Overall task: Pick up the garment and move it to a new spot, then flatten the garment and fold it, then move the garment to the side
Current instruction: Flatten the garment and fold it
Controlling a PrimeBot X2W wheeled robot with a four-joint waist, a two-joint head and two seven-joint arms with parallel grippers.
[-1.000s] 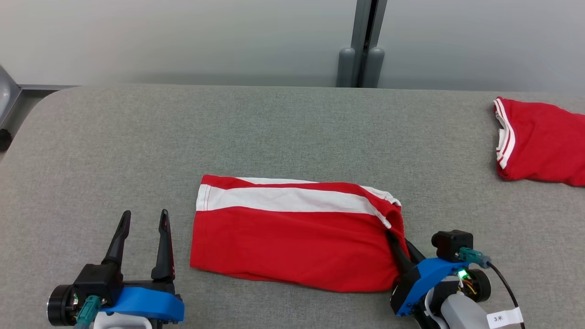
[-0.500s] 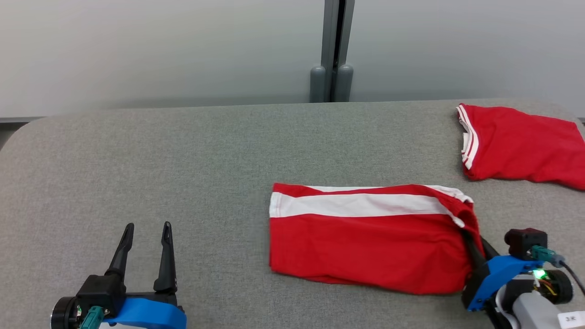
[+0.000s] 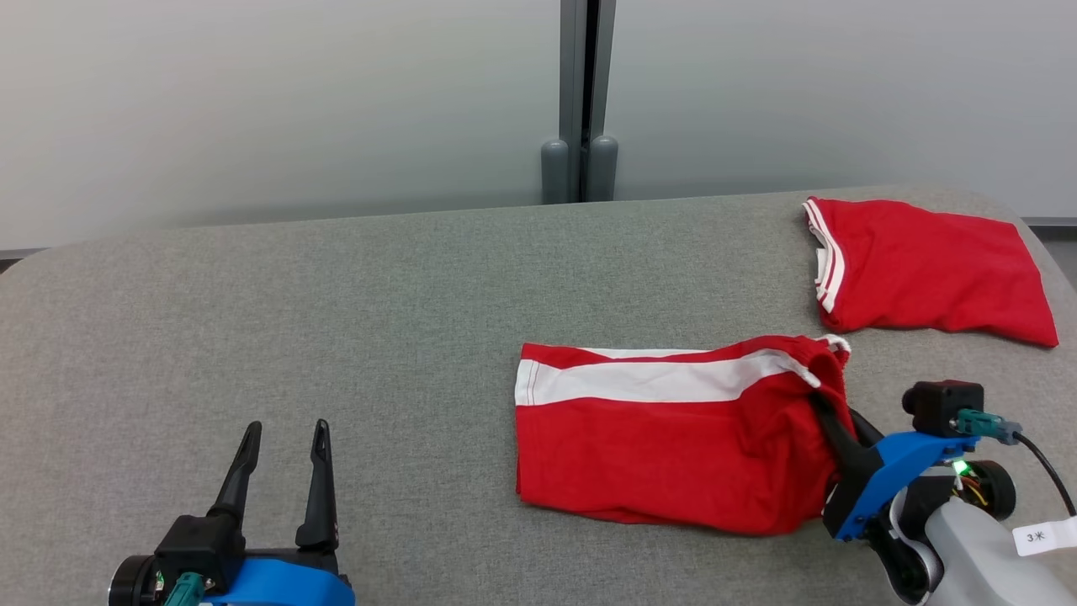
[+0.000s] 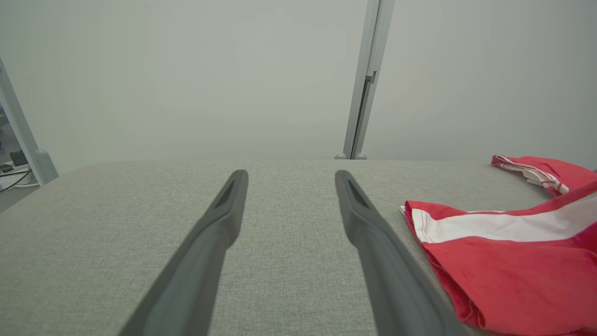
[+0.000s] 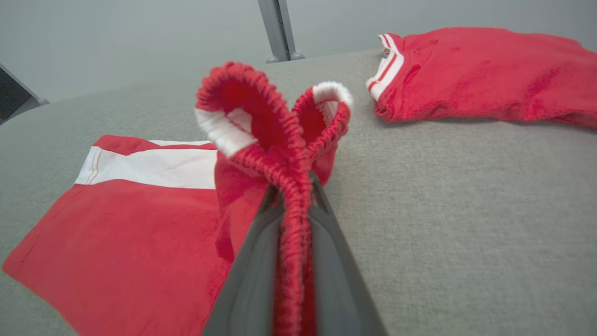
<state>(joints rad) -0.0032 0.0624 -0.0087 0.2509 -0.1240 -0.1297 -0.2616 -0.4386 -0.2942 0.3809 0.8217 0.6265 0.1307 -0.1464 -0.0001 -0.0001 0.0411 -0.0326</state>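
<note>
The left pincer (image 3: 286, 429) sits low at the robot's left, its two long dark fingers pointing forward and spread wide, holding nothing. The right pincer (image 3: 841, 421) angles inward from the right, its fingers pressed together on the gathered elastic waistband of the red, white-striped fabric garment (image 3: 665, 446).

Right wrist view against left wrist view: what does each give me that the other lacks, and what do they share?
Right wrist view: the right pincer shut on the bunched waistband of the red shorts. Left wrist view: the left pincer open, empty, above the table. Shared: the shorts, the other red garment beyond them, the table, the wall post.
</note>
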